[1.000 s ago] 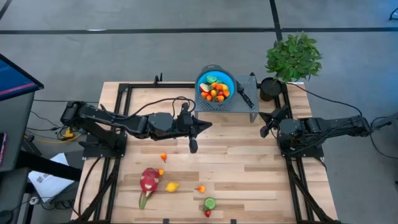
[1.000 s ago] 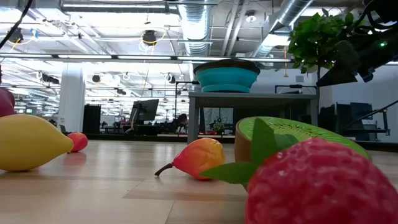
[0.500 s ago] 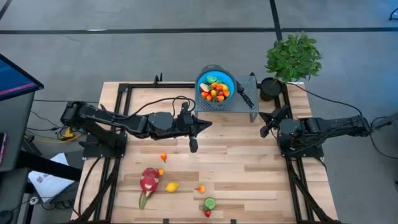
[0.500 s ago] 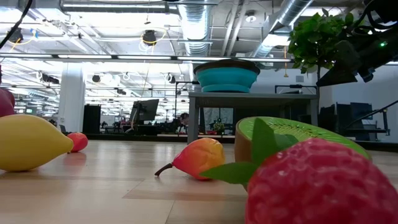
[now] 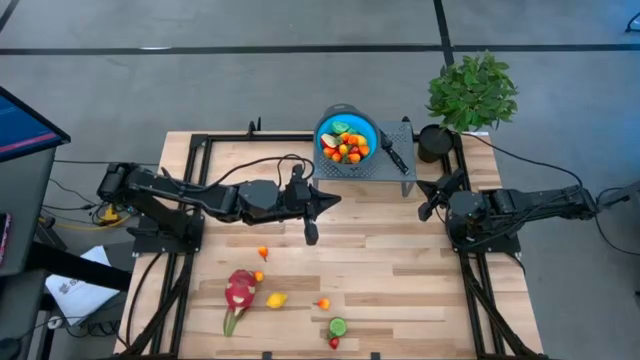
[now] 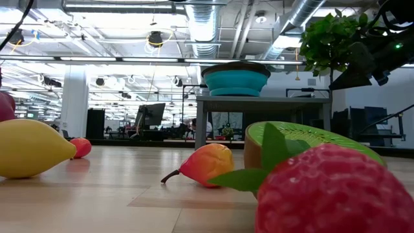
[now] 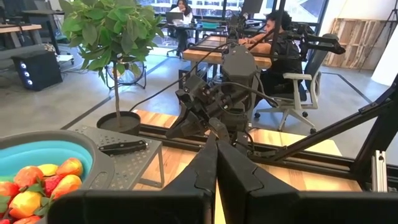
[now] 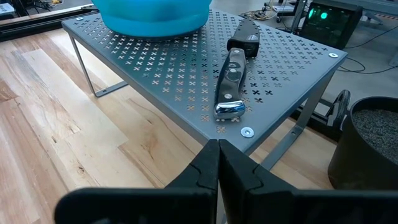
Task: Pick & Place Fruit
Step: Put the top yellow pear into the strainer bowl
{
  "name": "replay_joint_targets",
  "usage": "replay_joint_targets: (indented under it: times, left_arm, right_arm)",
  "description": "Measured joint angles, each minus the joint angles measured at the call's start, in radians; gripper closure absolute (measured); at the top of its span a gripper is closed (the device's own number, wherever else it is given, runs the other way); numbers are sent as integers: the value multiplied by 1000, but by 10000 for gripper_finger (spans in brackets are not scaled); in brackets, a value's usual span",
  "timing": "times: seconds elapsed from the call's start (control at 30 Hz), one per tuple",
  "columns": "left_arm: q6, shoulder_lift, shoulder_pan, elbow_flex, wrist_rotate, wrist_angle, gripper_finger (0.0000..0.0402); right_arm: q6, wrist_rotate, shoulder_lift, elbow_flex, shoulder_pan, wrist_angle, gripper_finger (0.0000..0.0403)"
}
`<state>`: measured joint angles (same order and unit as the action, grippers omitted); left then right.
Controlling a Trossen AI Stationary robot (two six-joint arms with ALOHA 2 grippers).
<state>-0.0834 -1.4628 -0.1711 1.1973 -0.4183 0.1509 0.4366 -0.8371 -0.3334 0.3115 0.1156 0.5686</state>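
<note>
Several small toy fruits lie on the near part of the table: a pink dragon fruit (image 5: 238,292), a yellow lemon (image 5: 276,299), small orange fruits (image 5: 263,253), a green kiwi half (image 5: 337,326) and a strawberry (image 5: 334,343). In the low view the lemon (image 6: 32,147), a peach (image 6: 206,164) and the strawberry (image 6: 336,191) rest on the wood. More fruit (image 5: 346,146) fills the blue bowl (image 5: 330,125). My left gripper (image 5: 335,199) hovers shut near the table's middle, beside the bowl's stand. My right gripper (image 5: 432,196) waits shut at the right, by the stand's corner.
The bowl stands on a grey perforated metal stand (image 8: 186,74), where a black-handled knife (image 8: 231,87) also lies. A potted plant (image 5: 470,92) sits at the far right corner. Black frame rails (image 5: 470,290) run along the table's sides. People sit at desks in the room beyond the table.
</note>
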Motion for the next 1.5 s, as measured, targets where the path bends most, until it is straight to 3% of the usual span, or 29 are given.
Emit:
replay_joint_targets:
  times: [0.43, 0.8, 1.37, 1.5]
  left_arm:
    - [0, 0, 0, 0, 0, 5, 399]
    - [-15, 52, 0, 1, 1, 16, 399]
    - [-63, 77, 17, 1, 0, 18, 399]
    - [-160, 72, 15, 1, -1, -125, 399]
  right_arm:
    - [0, -1, 0, 0, 0, -10, 403]
    - [0, -1, 0, 0, -1, -247, 403]
    - [-2, 0, 0, 0, -1, -147, 403]
    - [-2, -1, 0, 0, -1, -136, 403]
